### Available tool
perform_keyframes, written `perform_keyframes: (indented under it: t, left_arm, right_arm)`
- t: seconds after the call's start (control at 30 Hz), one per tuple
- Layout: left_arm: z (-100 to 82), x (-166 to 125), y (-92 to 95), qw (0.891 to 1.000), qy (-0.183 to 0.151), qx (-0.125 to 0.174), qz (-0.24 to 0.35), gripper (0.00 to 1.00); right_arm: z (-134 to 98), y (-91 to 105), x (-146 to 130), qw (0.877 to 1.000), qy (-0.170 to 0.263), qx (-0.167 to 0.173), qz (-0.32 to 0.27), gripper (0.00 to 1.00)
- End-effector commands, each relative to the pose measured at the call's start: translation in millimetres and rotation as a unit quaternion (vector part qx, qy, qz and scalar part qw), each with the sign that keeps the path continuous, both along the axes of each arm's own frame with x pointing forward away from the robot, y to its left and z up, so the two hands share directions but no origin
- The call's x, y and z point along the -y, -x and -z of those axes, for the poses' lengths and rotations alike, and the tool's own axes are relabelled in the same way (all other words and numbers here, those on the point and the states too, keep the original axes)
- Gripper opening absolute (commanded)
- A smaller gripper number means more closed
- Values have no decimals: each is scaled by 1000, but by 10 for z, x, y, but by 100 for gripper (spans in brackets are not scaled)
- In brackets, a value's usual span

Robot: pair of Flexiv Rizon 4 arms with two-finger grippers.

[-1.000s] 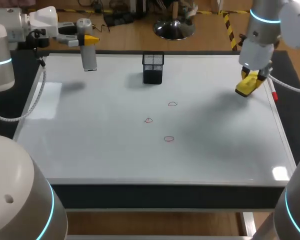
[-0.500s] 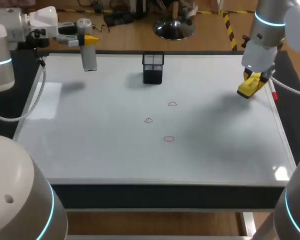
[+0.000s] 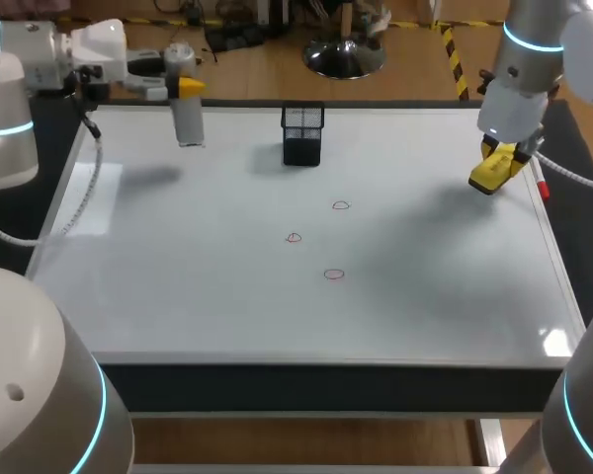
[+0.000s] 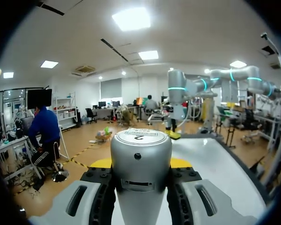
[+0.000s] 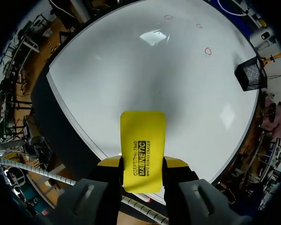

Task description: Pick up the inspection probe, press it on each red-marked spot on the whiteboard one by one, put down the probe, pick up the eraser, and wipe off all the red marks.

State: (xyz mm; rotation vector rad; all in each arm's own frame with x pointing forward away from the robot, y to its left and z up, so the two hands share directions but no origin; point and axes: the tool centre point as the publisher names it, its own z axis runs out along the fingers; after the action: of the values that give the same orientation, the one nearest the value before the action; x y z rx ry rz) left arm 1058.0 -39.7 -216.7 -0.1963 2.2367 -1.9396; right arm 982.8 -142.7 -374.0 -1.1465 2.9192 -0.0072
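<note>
My left gripper (image 3: 186, 87) is shut on the grey cylindrical probe (image 3: 187, 117), held upright above the whiteboard's (image 3: 227, 296) far left corner. In the left wrist view the probe (image 4: 140, 159) stands between the fingers of the left gripper (image 4: 141, 163). My right gripper (image 3: 502, 158) is shut on the yellow eraser (image 3: 492, 173), above the board's right edge. In the right wrist view the eraser (image 5: 143, 150) sticks out ahead of the right gripper (image 5: 142, 163). Three small red marks lie mid-board: the far red mark (image 3: 341, 205), the middle red mark (image 3: 294, 238) and the near red mark (image 3: 334, 275).
A black mesh holder (image 3: 302, 134) stands at the board's far middle, also seen as the holder (image 5: 251, 73) in the right wrist view. A red marker (image 3: 541, 188) lies along the right edge, under the right arm.
My left gripper has carried the probe slightly to the right along the far edge. The right arm with the eraser shifted a little toward the right edge early on, then kept still.
</note>
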Motion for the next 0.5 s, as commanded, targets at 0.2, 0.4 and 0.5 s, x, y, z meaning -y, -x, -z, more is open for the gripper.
perform_keyframes:
  t: [0.2,0.4,0.5]
  left_arm:
    - [-32,537,644,1000,3,10,-8,0]
    - [-36,751,976,1000,16,7,0,0]
    - [-28,820,1109,1000,22,7,9,0]
  right_arm:
    - [-7,1,7,1000,1,0,-1,0]
    - [-7,1,7,1000,1,0,-1,0]
    - [-7,1,7,1000,1,0,-1,0]
